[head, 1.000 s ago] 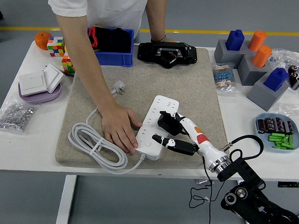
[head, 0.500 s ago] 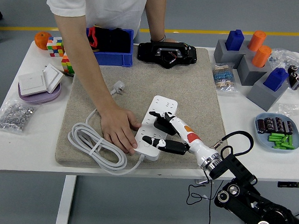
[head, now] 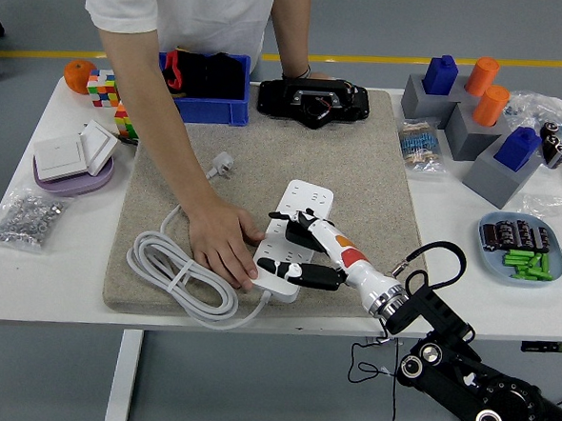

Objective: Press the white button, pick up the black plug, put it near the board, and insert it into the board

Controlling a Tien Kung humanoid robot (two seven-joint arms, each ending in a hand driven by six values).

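Insertion step: the right robot hand point(head: 303, 245) holds the plug point(head: 303, 236) over the board point(head: 296, 197), needing its prongs aligned, while a person's hand point(head: 221, 250) at 9 o'clock steadies it.

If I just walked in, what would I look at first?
Probably the robot's right hand, white with black fingertips, holding a black plug over the white power strip in the middle of the grey mat. A person's hand presses the strip's left side, beside a coiled white cable. Bright blue and orange blocks stand far right.
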